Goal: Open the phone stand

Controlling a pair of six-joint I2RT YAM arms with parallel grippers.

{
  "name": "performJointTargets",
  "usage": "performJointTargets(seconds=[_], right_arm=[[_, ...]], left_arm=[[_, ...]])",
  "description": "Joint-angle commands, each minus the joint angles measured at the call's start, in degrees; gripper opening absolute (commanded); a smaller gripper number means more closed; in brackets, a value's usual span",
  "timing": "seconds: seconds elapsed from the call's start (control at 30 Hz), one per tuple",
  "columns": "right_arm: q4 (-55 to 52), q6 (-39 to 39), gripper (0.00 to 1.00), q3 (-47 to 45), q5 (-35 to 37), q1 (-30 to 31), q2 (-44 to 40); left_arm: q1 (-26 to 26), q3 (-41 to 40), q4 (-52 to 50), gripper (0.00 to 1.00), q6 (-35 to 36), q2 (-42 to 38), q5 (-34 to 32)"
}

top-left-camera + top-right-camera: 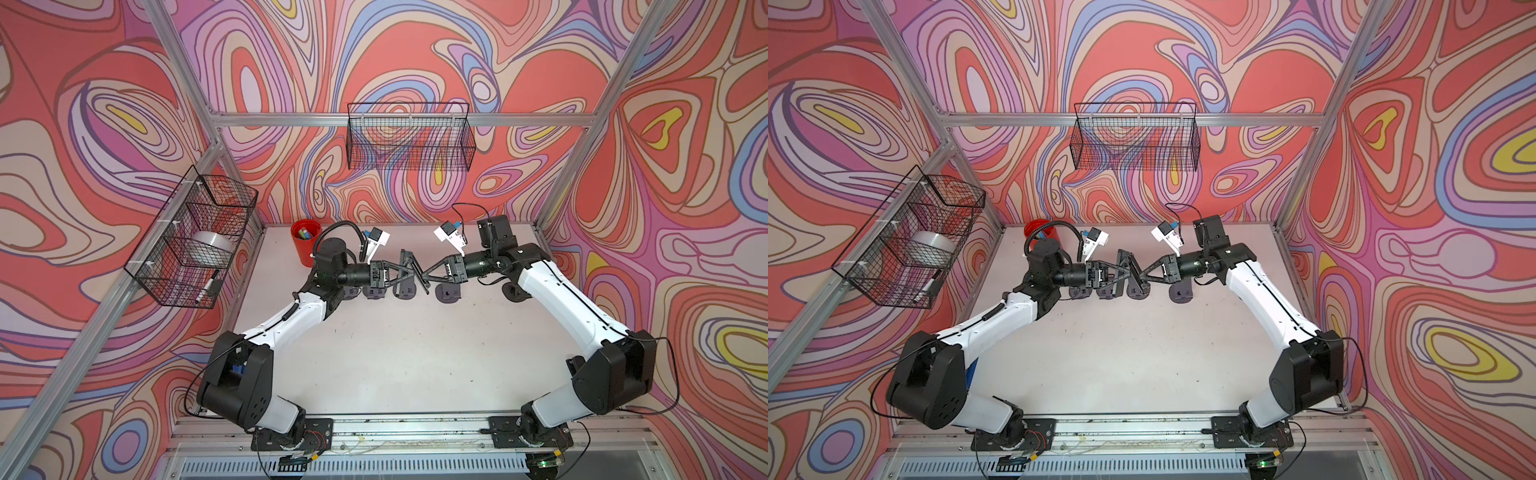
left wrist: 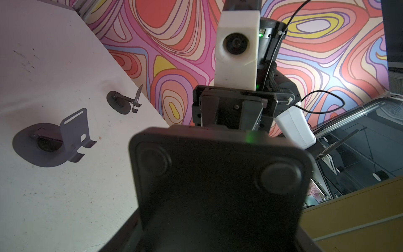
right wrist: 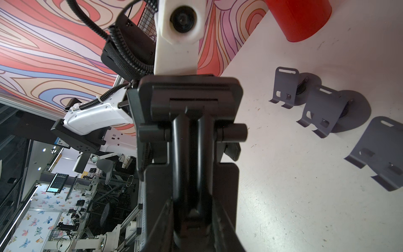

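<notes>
A black folding phone stand hangs in the air between my two grippers, over the back of the white table; both top views show it. My left gripper is shut on the stand's flat base plate, whose underside with two round feet fills the left wrist view. My right gripper is shut on the stand's hinged arm, which runs up to the hinge and the phone plate. The two plates stand at an angle to each other, partly unfolded. The fingertips are hidden behind the stand in the left wrist view.
Several grey metal phone holders stand on the table under and beside the grippers. A red cup with pens is at the back left. Wire baskets hang on the back wall and the left wall.
</notes>
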Motion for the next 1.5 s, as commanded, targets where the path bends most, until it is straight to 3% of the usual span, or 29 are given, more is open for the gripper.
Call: performJointTargets(seconds=[0.0, 0.07, 0.47, 0.6, 0.8, 0.97, 1.07, 1.2, 1.33, 1.47], right_arm=[[0.81, 0.71, 0.00, 1.72, -0.12, -3.50, -3.10], [1.20, 1.04, 0.01, 1.76, -0.03, -3.49, -3.00], [7.13, 7.84, 0.43, 1.35, 4.18, -3.50, -5.58], [7.16, 9.23, 0.51, 1.45, 8.11, -3.50, -6.47], [2.93, 8.41, 0.53, 1.13, 21.07, -1.71, -9.68], [-1.29, 3.92, 0.55, -0.34, 39.16, 6.43, -14.28], [-1.36, 5.62, 0.56, -1.82, 46.85, 9.39, -16.05], [8.06, 17.07, 0.53, -10.00, 48.73, 9.52, -20.80], [19.42, 28.33, 0.50, -19.68, 49.76, 9.91, -26.20], [12.94, 23.48, 0.50, -15.97, 55.98, 13.40, -24.32]], left_arm=[[2.92, -1.01, 5.03, 0.00, -2.95, 0.01, 0.22], [2.40, -1.01, 6.13, 0.00, -3.55, 0.59, -0.31], [1.38, -2.69, 20.04, 0.00, -11.89, 4.48, -3.28], [1.23, -2.67, 21.14, 0.00, -12.45, 4.79, -3.69], [1.21, -2.40, 20.38, 0.00, -12.03, 4.46, -5.37], [1.30, -0.46, 13.13, 0.00, -8.70, 3.63, -7.60], [1.26, 0.38, 7.37, 0.00, -5.39, 2.51, -9.29], [1.18, -0.50, 8.02, 0.00, -4.01, 1.20, -11.94], [0.84, -1.44, 15.25, 0.00, -8.29, 2.75, -13.01], [0.51, -1.19, 16.51, 0.00, -9.43, 4.14, -13.64]])
